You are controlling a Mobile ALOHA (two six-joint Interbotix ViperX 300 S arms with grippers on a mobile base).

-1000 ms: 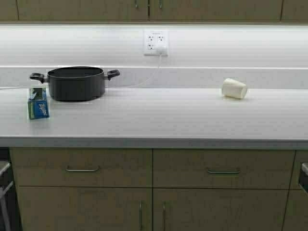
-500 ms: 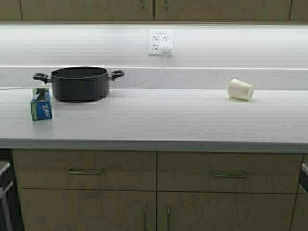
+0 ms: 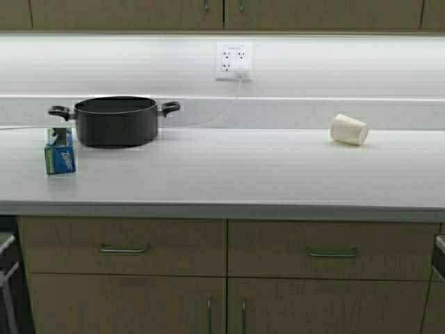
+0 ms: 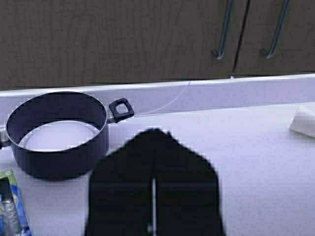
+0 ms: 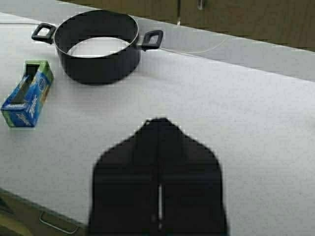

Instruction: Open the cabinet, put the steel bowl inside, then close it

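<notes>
On the white countertop [image 3: 229, 174] stood one black pot [image 3: 115, 120], one Ziploc box [image 3: 60, 151], one tipped paper cup [image 3: 348, 129]; my left gripper [image 4: 153, 147] and right gripper [image 5: 158, 135] were both closed, empty.

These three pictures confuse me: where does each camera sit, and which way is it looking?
High view: on the robot's frame, facing the countertop and wall; only a bit of each arm shows.
Left wrist view: on the left arm, looking past the shut left gripper toward the cabinet.
Right wrist view: on the right arm, looking down past the shut right gripper.
All three share the black pot.
</notes>
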